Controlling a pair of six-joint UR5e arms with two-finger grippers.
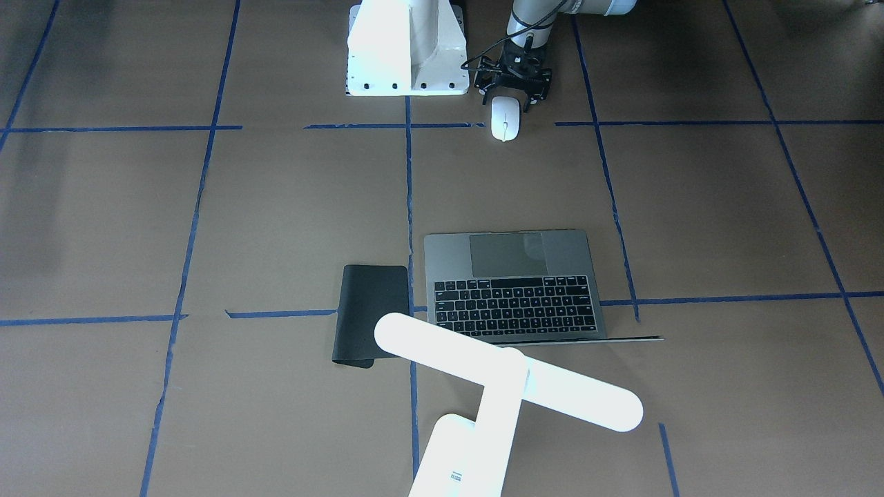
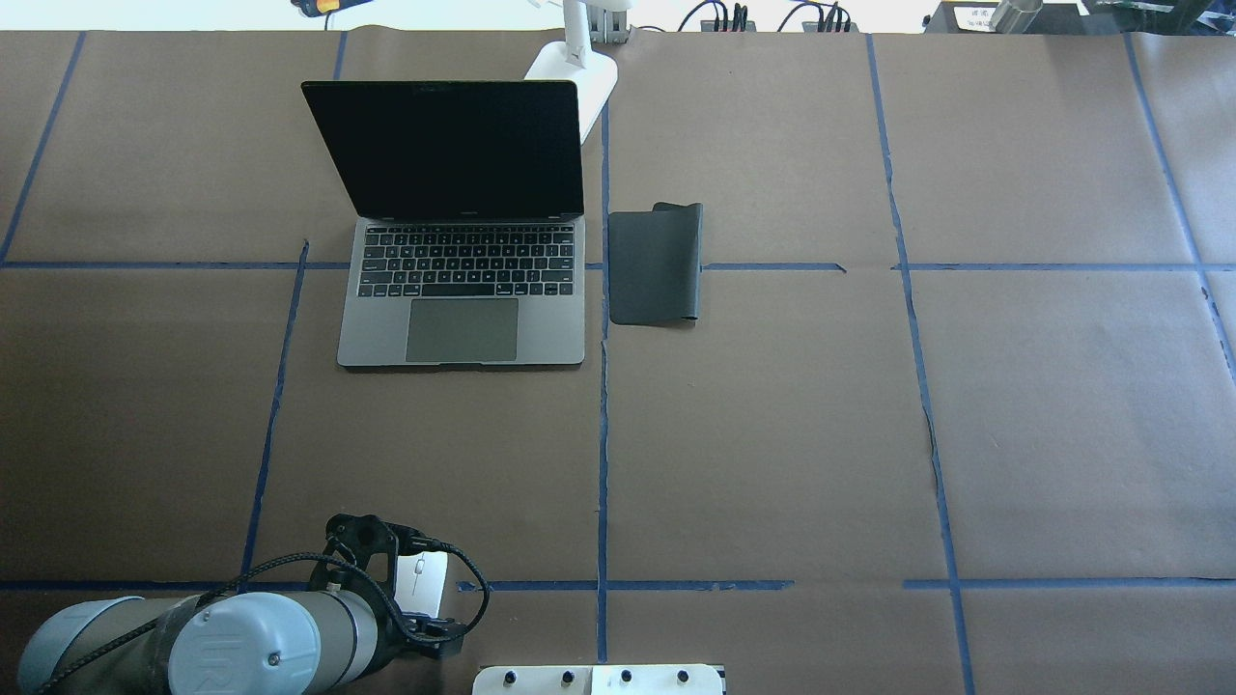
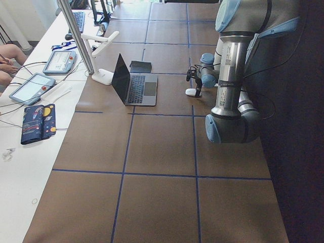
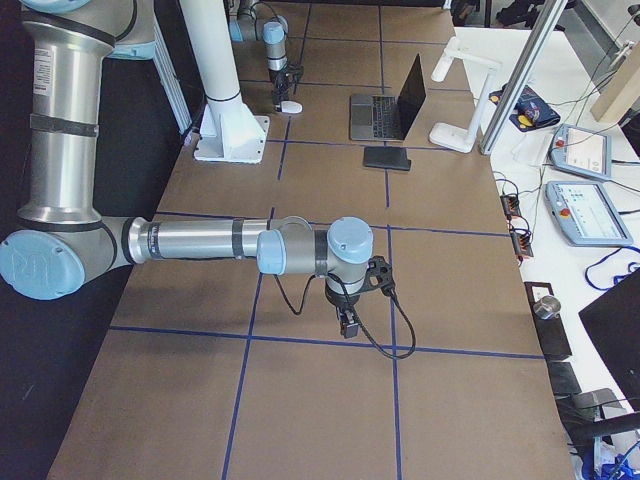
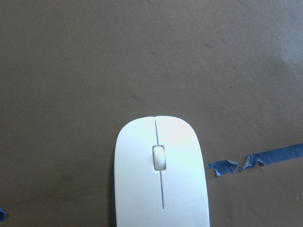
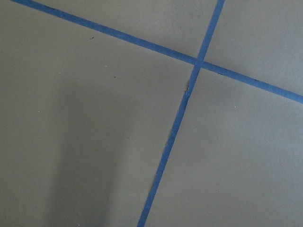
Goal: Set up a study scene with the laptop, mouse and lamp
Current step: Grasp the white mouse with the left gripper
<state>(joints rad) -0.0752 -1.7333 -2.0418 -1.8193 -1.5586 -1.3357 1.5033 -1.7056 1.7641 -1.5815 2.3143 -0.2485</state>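
Nearest you, the lamp (image 1: 507, 373) holds its bar head over the brown-papered, blue-taped counter (image 1: 690, 207), beside the open laptop (image 1: 514, 286) and black mat (image 1: 369, 310). The left hand (image 1: 512, 102) looks released above the mouse (image 1: 505, 121), which lies by the white pedestal (image 1: 407, 62). The right hand (image 4: 347, 325) hovers over taped paper, open and empty.

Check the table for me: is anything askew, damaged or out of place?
The black mat beside the laptop has its far corner curled up rather than lying flat. The blue tape by the mouse is torn. The mouse sits far from the laptop, by the white pedestal.
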